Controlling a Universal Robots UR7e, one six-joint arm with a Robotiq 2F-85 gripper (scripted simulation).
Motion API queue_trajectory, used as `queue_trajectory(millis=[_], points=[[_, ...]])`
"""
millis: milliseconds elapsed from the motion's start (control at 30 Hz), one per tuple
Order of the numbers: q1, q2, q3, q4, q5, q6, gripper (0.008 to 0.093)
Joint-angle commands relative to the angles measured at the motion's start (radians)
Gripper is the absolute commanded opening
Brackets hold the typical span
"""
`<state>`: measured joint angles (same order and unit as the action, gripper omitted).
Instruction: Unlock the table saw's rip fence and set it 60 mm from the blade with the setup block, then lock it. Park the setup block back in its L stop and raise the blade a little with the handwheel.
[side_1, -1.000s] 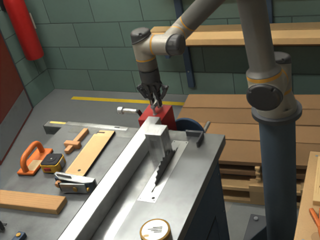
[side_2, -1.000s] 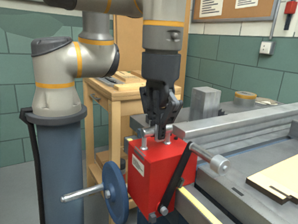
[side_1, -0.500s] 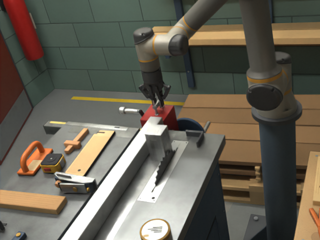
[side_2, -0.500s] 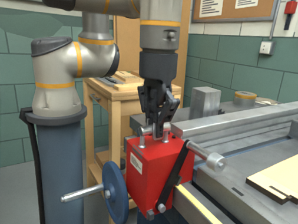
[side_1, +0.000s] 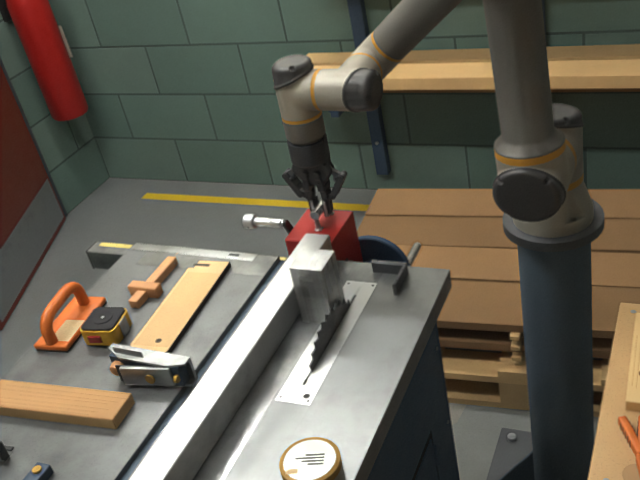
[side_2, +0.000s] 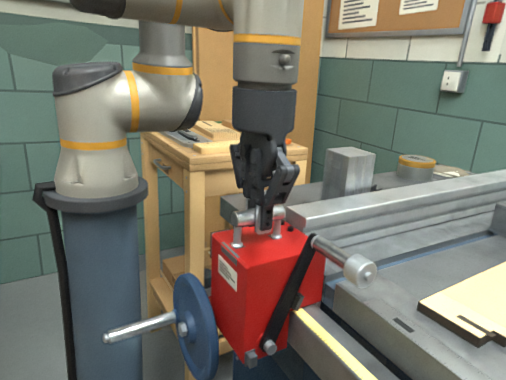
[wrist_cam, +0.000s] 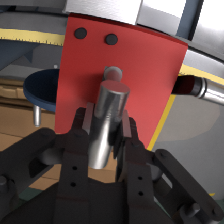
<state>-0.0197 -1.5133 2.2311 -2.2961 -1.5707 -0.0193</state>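
Note:
The setup block (side_1: 314, 281) stands upright on the saw table between the rip fence (side_1: 243, 356) and the blade (side_1: 327, 338), against the fence's face. The fence's red head (side_2: 260, 287) sits at the table's end. The steel grab handle (side_2: 257, 216) on top of the head is clamped in my closed gripper (side_2: 265, 226). The wrist camera shows the handle bar (wrist_cam: 108, 121) running between the fingers. The lock lever (side_2: 345, 262) sticks out from the head's side. The blue handwheel (side_2: 195, 325) hangs below the head. The L stop (side_1: 393, 273) sits empty at the table's far corner.
The left extension table holds a board (side_1: 62, 403), a plane (side_1: 150, 367), a tape measure (side_1: 106, 325), a push block (side_1: 64, 318) and a wooden jig (side_1: 181, 305). A round tin (side_1: 310, 460) sits at the table's near edge. The arm's pedestal (side_1: 555, 336) stands right of the saw.

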Motion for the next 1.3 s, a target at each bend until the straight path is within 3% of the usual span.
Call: queue_trajectory(millis=[0, 1267], points=[[0.0, -0.002, 0.003, 0.005, 0.0, 0.0, 0.008], [0.0, -0.041, 0.051, -0.004, 0.0, 0.0, 0.008]])
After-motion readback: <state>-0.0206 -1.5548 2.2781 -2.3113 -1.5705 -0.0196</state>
